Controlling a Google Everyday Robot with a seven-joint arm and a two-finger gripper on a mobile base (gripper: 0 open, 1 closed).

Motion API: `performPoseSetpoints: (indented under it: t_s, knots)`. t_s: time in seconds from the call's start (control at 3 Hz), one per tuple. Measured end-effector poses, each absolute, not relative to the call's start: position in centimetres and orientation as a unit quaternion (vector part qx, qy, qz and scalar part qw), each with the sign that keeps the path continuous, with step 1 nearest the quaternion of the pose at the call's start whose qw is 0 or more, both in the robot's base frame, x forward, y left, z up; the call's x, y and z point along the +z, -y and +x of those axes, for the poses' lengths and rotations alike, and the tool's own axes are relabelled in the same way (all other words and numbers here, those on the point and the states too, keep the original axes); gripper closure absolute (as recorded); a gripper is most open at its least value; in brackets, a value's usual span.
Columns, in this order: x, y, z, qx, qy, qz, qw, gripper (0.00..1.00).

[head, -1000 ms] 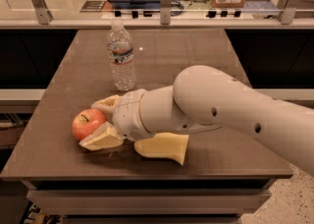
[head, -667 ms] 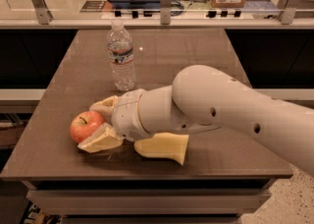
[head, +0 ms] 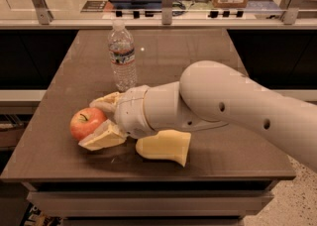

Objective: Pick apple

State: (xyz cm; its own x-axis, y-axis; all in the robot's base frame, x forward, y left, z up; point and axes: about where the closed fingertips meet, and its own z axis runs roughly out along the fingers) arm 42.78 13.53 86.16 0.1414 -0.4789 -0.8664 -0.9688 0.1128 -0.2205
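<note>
Gripper (head: 90,124) perhaps touching apple (head: 85,122); table (head: 198,51) edge near.

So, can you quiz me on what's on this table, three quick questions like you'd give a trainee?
1. True or false: the bottle stands upright on the table.
2. Fill in: the yellow sponge is partly hidden behind the robot's ____.
3. Which thing is the gripper at? A) the bottle B) the apple C) the sponge

Key: 1. true. 2. arm. 3. B.
</note>
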Motion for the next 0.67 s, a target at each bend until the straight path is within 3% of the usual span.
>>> performPoseSetpoints:
  t_s: [0.67]
  knots:
    - [91.6, -12.5, 43.8, 0.301, -0.523, -0.613, 0.510, 1.00]
